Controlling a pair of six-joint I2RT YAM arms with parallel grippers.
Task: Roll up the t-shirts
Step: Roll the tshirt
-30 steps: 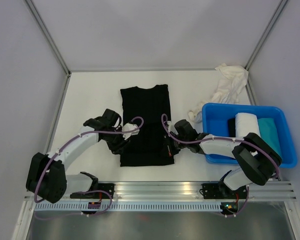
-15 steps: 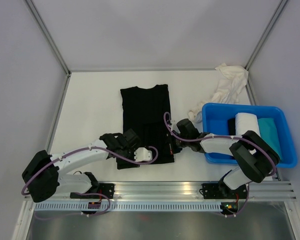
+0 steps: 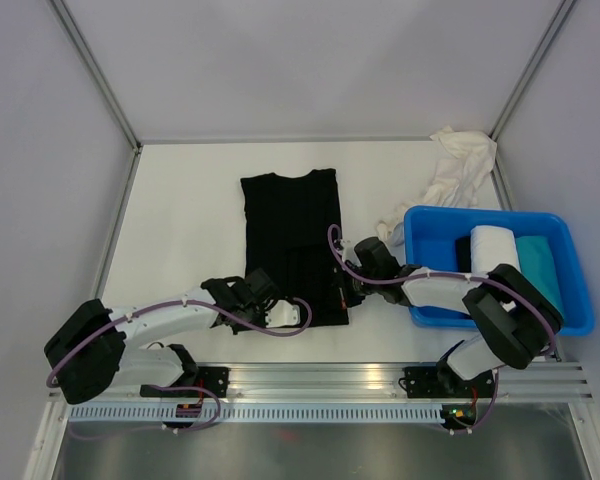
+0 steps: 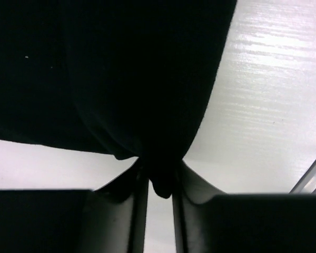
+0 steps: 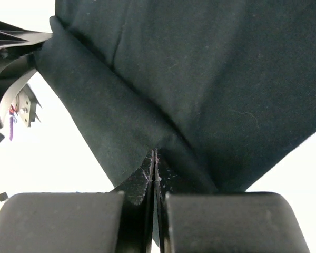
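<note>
Your left gripper point(image 4: 159, 176) holds jaws pinched on the black t-shirt point(image 3: 290, 215), at its hem toward the near edge of the worktop point(image 3: 180, 200), likely to start the roll.

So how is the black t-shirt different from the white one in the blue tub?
The black t-shirt lies spread flat on the table; the white t-shirt is bundled up small inside the blue tub. The black t-shirt is pinched close to its near edge by the left fingers; nothing touches the white t-shirt. Both are soft cloth.
</note>
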